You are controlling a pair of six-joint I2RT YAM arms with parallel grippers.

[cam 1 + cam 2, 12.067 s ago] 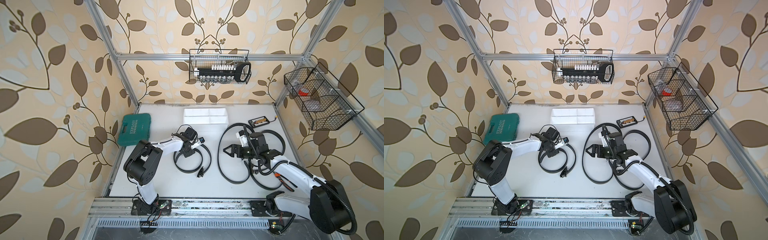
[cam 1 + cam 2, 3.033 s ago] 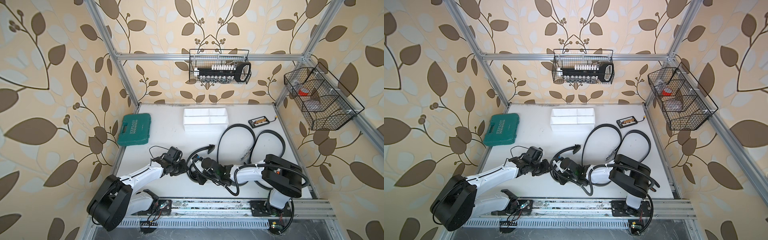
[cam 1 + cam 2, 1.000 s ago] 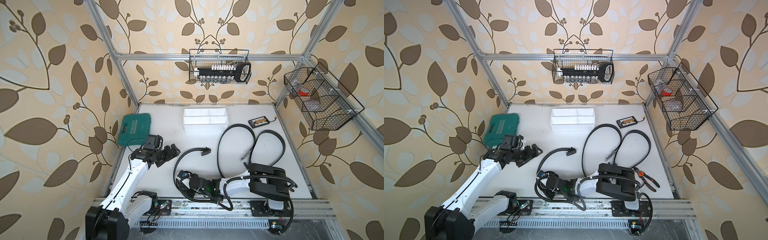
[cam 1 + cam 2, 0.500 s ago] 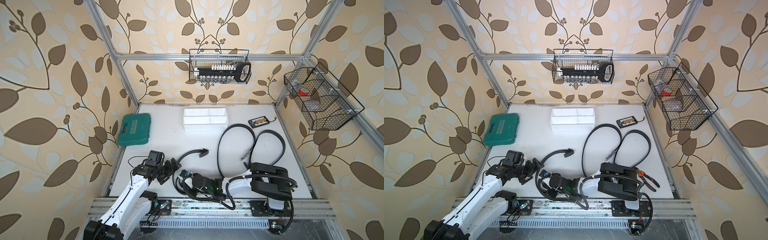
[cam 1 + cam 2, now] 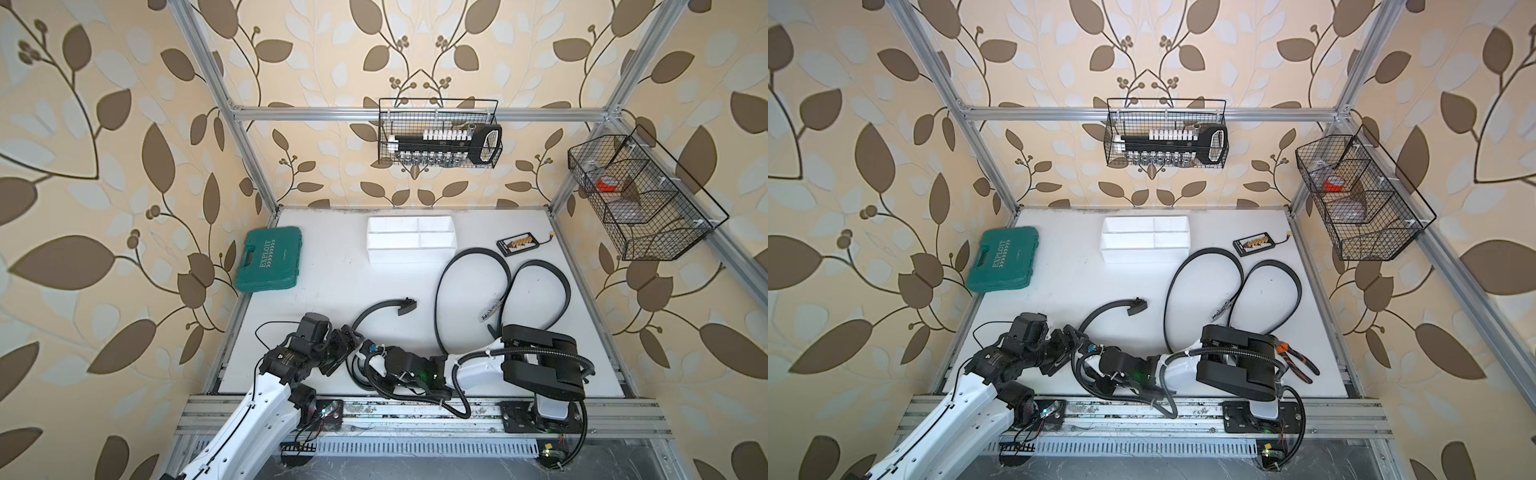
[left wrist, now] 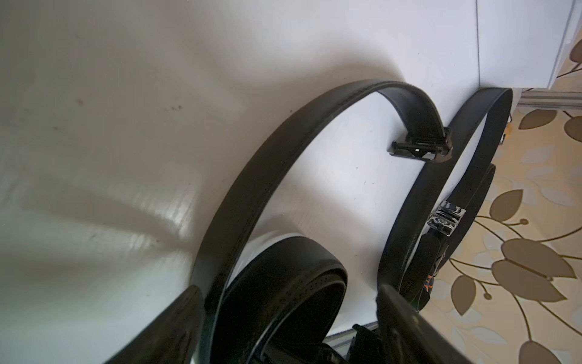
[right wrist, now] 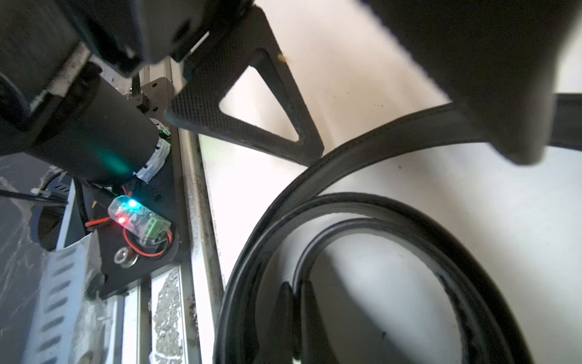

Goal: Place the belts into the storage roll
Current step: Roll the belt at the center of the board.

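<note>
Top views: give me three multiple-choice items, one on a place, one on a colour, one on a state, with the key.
1. Where is the white tray? A) at the far edge of the table B) at its near edge C) hung on a wall
2. What colour is the tool case? A) red B) green C) white
3. What does the tray hold? A) one belt B) three belts C) no belt

A: it lies along that far edge.
B: its lid is teal green.
C: its compartments are bare; the half-coiled belt and two loose belts lie on the table.

Green case (lid shut) beside the wall, back wire basket, side wire basket, pliers on table.
</note>
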